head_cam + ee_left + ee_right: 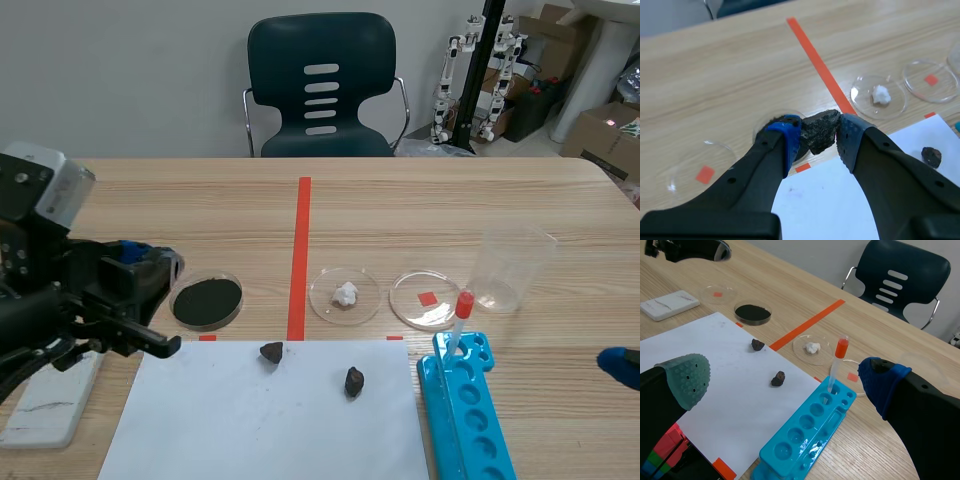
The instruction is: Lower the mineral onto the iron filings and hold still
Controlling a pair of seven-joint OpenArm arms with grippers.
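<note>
left pincer (819,137) is pinching the mineral (821,129) at its tips, hovering by the filings (207,301) near the surface's left edge. right pincer (785,380) is sitting spread. risk: off-centre descent clipping the dish rim, rock slipping, filings scattering.

A dark chair (320,85) stood behind the wooden table (180,200), before a pale wall (120,70). Apparently cardboard boxes (603,135) filled one corner.

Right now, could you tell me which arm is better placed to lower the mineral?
Left: the left gripper holds the mineral by the filings; the right gripper is open, near the rack.
</note>
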